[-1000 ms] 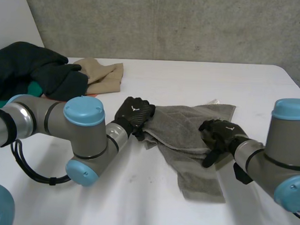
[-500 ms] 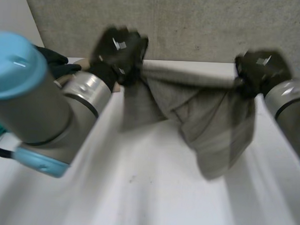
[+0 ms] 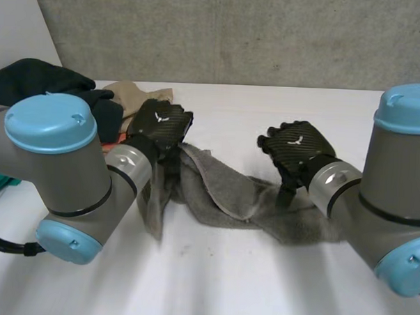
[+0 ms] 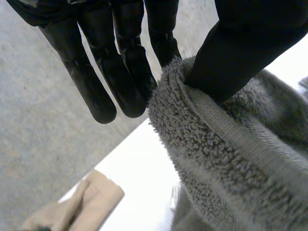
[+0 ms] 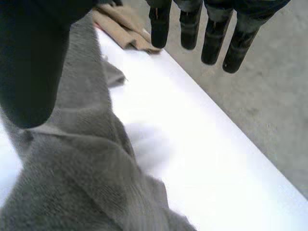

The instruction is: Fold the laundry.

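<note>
The left hand holds a grey terry towel by one end; the right hand is open above the other. The middle sags onto the white table, which is bare nearer the robot.

Left wrist: thumb pinches the hemmed edge against the fingers, crumpled beige cloth beyond.

Right wrist: thumb spread over the towel, fingers straight, open tabletop alongside.

White table spans foreground; grey concrete wall rises just behind its far edge
</note>
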Action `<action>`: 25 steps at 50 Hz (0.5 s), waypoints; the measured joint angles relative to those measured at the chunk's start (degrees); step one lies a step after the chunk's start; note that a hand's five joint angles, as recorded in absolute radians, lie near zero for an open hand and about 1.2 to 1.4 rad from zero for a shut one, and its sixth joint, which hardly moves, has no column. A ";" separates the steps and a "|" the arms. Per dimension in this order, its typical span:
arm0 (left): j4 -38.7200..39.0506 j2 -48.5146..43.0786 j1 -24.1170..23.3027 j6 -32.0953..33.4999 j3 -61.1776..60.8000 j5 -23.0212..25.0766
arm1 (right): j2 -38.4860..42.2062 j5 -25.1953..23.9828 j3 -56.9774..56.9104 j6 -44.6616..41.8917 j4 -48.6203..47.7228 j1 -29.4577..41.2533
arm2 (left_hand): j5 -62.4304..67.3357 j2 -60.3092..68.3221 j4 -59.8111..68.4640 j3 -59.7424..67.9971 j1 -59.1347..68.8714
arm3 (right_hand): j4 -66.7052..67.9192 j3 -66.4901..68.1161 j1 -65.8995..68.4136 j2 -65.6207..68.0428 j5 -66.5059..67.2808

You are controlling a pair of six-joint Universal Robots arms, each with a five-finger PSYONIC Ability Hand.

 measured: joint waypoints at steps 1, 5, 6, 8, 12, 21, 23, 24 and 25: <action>-0.05 -0.08 0.17 0.04 -0.48 0.01 | 0.11 -0.10 -0.41 0.50 0.30 -1.15 | 0.00 0.00 0.00 0.00 0.00 | -2.84 -3.93 -2.54 -3.23 -2.78; -0.08 0.42 0.32 0.51 -2.13 0.02 | 0.75 -0.87 -2.73 1.33 1.33 -5.33 | 0.00 0.00 0.00 0.00 0.00 | -2.84 -4.09 -2.54 -3.43 -2.88; -0.06 0.89 0.30 0.94 -2.94 0.03 | 1.09 -1.46 -3.92 1.20 2.01 -6.87 | 0.00 0.00 0.00 0.00 0.00 | -2.84 -4.09 -2.54 -3.43 -2.88; -0.05 1.54 0.27 1.58 -3.96 0.03 | 1.60 -2.32 -5.64 0.74 3.29 -8.81 | 0.00 0.00 0.00 0.00 0.00 | -2.84 -4.09 -2.54 -3.43 -2.88; 0.09 3.61 0.35 3.90 -6.83 0.04 | 3.04 -3.85 -8.70 -1.08 7.18 -11.78 | 0.00 0.00 0.00 0.00 0.00 | -2.84 -4.09 -2.54 -3.43 -2.88; 0.40 6.33 1.54 7.71 -11.59 0.04 | 9.29 -5.34 -11.43 -8.39 14.81 -13.23 | 0.00 0.00 0.00 0.00 0.00 | -2.84 -4.09 -2.54 -3.43 -2.88; 0.42 6.42 1.77 7.88 -12.06 0.06 | 11.21 -5.58 -11.73 -10.09 14.62 -13.08 | 0.00 0.00 0.00 0.00 0.00 | -2.84 -4.09 -2.54 -3.43 -2.88; 0.42 6.43 1.85 7.90 -12.19 0.07 | 11.90 -5.69 -11.84 -10.69 14.50 -13.02 | 0.00 0.00 0.00 0.00 0.00 | -2.84 -4.09 -2.54 -3.43 -2.88; 0.43 6.42 1.96 7.92 -12.37 0.08 | 13.05 -5.87 -12.06 -11.70 14.22 -12.93 | 0.00 0.00 0.00 0.00 0.00 | -2.84 -4.09 -2.54 -3.43 -2.88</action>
